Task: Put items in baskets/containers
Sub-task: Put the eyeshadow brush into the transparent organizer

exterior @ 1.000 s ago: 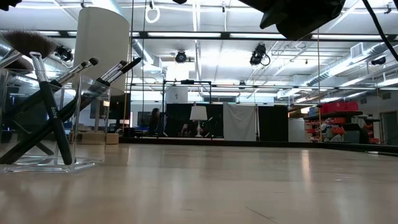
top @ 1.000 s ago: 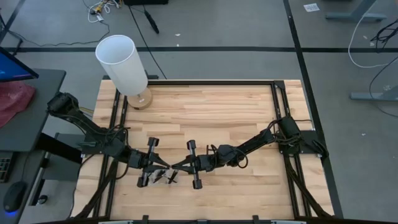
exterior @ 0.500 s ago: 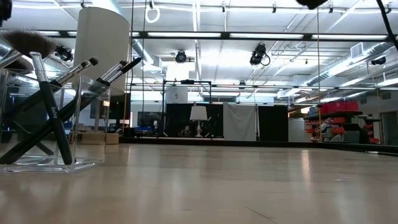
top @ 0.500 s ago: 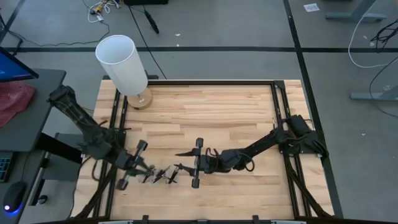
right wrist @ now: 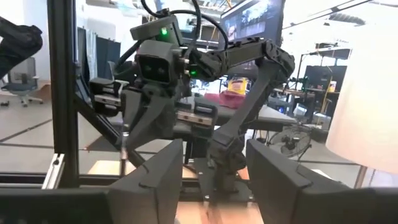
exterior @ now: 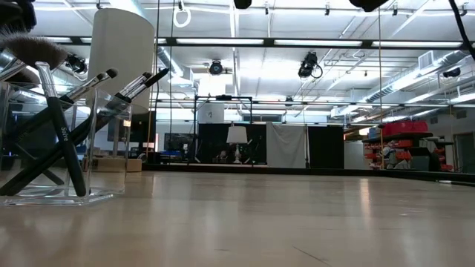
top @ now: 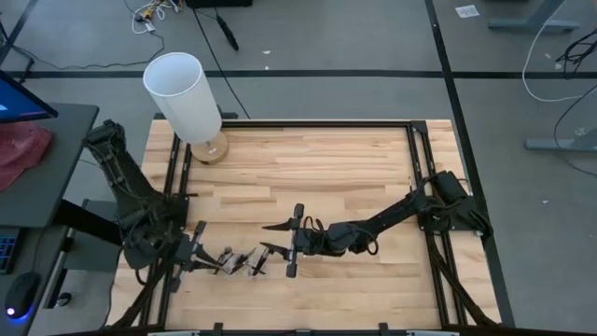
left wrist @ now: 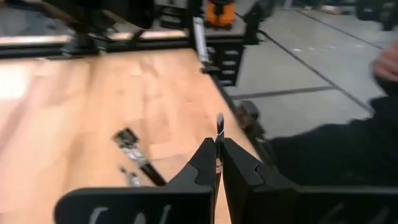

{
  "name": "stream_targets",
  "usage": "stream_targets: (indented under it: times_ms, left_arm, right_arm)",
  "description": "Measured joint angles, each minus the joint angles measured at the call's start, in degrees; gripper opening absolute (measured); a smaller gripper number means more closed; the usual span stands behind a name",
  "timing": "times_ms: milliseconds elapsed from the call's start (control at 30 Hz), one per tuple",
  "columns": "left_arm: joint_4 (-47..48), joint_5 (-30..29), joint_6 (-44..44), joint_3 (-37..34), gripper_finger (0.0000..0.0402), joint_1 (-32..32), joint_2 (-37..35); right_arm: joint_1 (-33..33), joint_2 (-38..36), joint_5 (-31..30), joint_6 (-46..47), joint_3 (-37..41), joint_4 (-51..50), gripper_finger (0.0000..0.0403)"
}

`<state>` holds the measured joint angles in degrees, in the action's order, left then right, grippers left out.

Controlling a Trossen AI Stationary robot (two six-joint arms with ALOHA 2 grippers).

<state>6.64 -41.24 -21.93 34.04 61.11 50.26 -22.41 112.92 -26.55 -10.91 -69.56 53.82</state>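
Left gripper (left wrist: 217,163) clamped on a slender brush (left wrist: 219,134), arm folded at the table's left front edge. Right gripper (top: 277,238) spread wide, holding nothing, arm stretched low toward table centre. The low view shows the clear tray (exterior: 104,194) (brushes (exterior: 63,137) leaning inside); high view shows it between both grippers.

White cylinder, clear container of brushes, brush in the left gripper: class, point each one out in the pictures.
White cylinder (top: 183,93), high view, its side wall.
Clear container (exterior: 104,159), low view, its front wall.
Brush (left wrist: 219,124), left wrist view, tip above the left gripper (left wrist: 218,163).
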Motion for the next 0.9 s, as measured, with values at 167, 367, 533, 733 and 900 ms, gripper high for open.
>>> stream_targets:
  times_ms: [167, 367, 533, 733, 900]
  left_arm:
    - [0.2, -6.1, -0.3, -0.7, 0.0009, 1.6, 0.0]
    - [5.6, -6.6, -6.0, -0.7, 0.0011, 0.5, 0.7]
    - [5.2, -6.6, -6.4, -0.7, 0.0012, -0.6, 4.0]
    - [5.3, -5.0, -10.5, -0.7, 0.0013, -3.1, 8.4]
    - [5.5, -1.3, -15.0, -0.7, 0.0016, -5.6, 9.0]
  right_arm:
    - [0.0, 0.0, 0.2, -0.1, 0.0, 0.0, 0.0169]
    - [0.0, 0.0, 0.5, 0.4, 0.0, 0.1, 0.0162]
    - [0.1, 0.0, 0.5, 0.4, 0.0, 0.1, 0.0162]
    - [0.1, 0.0, 0.5, 0.7, 0.0, 0.0, 0.0162]
    - [0.1, 0.0, 0.5, 0.8, 0.0, 0.0, 0.0162]
